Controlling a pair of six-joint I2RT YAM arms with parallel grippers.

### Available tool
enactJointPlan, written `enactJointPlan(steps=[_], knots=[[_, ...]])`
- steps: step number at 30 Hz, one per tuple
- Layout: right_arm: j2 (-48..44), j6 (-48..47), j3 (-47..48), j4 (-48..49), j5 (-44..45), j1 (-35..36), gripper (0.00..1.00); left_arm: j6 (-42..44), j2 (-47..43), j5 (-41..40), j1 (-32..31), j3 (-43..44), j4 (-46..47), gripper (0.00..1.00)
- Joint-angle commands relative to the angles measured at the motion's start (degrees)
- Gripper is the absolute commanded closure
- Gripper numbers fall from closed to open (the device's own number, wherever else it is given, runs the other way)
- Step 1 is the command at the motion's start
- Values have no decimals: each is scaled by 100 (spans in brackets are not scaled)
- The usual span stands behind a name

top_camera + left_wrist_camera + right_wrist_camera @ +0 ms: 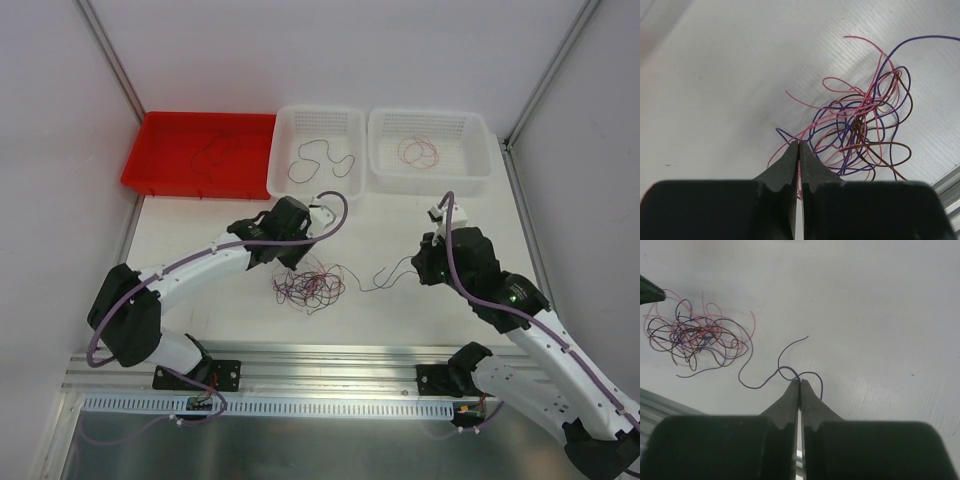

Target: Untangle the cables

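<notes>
A tangle of thin red, purple and dark cables (310,285) lies on the white table between the arms. In the left wrist view the tangle (860,125) spreads just right of my left gripper (798,143), which is shut on a red cable (812,125) at the tangle's near-left edge. From above, the left gripper (290,262) sits at the tangle's upper left. My right gripper (800,381) is shut on a purple cable (760,382) that trails left toward the tangle (690,335). From above, this strand (385,275) runs from the right gripper (418,262) to the pile.
Along the back edge stand a red tray (135,165) with a dark cable, a white basket (283,140) holding a dark purple cable, and a second white basket (482,150) holding red cables. A metal rail (330,360) borders the table's near edge.
</notes>
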Motion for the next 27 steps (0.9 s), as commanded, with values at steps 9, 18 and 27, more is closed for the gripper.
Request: enactJointPlan(steps=[9, 18, 27], knots=[[6, 718, -249, -450, 969, -1328, 99, -1679, -2021, -2549, 1271, 654, -534, 100], [-73, 709, -293, -495, 4, -2709, 99, -1663, -2866, -3560, 2152, 1207, -1071, 100], [401, 622, -390, -512, -260, -2816, 87, -1293, -2866, -4213, 2380, 1884, -1283, 100]])
